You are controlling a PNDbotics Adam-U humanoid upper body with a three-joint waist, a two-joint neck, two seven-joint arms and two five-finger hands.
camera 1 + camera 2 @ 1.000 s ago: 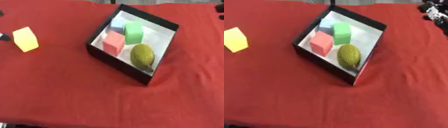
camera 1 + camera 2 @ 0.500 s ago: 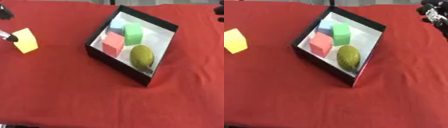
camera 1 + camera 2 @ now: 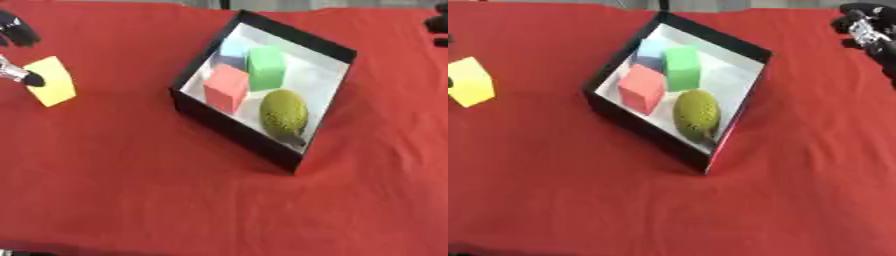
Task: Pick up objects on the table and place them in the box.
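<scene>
Red cloth covers the surface [image 3: 131, 190], and a black box [image 3: 236, 127] with a white floor sits askew near its middle, holding a red cube [image 3: 226, 87], a green cube [image 3: 265, 67], a pale blue block [image 3: 234, 50] and a bumpy yellow-green fruit [image 3: 283, 114]. Well to the left lies a yellow block [image 3: 52, 89]; the left hand [image 3: 17, 75] has a dark fingertip touching its left edge, though whether it grips is unclear. The right hand [image 3: 866, 27] shows only partly at the far right edge; I cannot tell its fingers' state
</scene>
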